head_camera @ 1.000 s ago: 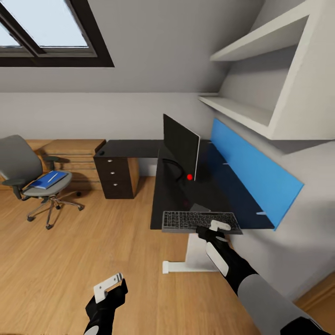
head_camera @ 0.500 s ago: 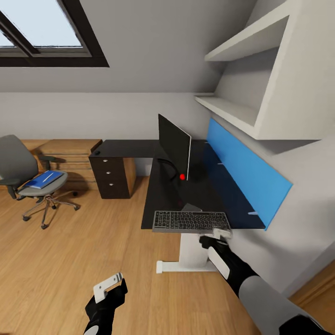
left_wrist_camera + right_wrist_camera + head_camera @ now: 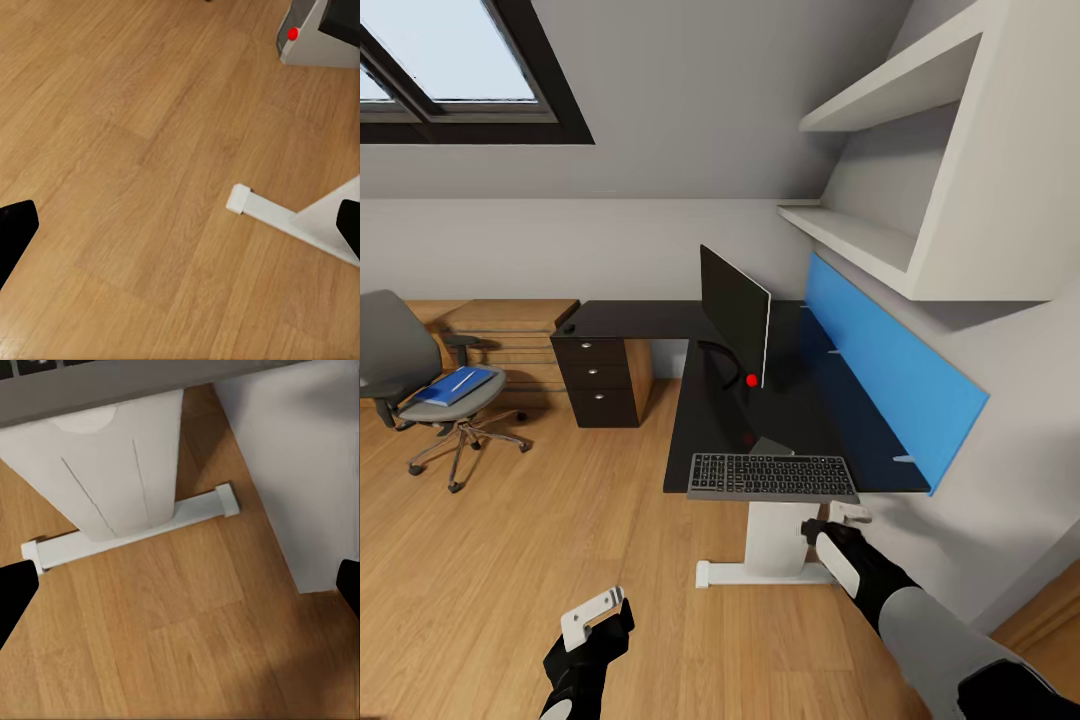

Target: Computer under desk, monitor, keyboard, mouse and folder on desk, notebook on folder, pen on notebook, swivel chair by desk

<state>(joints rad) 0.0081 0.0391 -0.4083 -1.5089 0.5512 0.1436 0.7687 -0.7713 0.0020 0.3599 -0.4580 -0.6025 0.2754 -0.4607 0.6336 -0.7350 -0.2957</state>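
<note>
The keyboard is laid along the desk's near edge; the right gripper, fingers spread, is held just below it.

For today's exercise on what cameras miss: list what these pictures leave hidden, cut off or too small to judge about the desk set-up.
- Mouse: a small dark speck on the desk far corner in the head view, too small to confirm.
- Notebook and pen: a pale streak on the folder on the chair, too small to tell apart.
- Computer: cut off by the left wrist view's edge.
- Keyboard: overhangs the near edge; how far cannot be judged.
</note>
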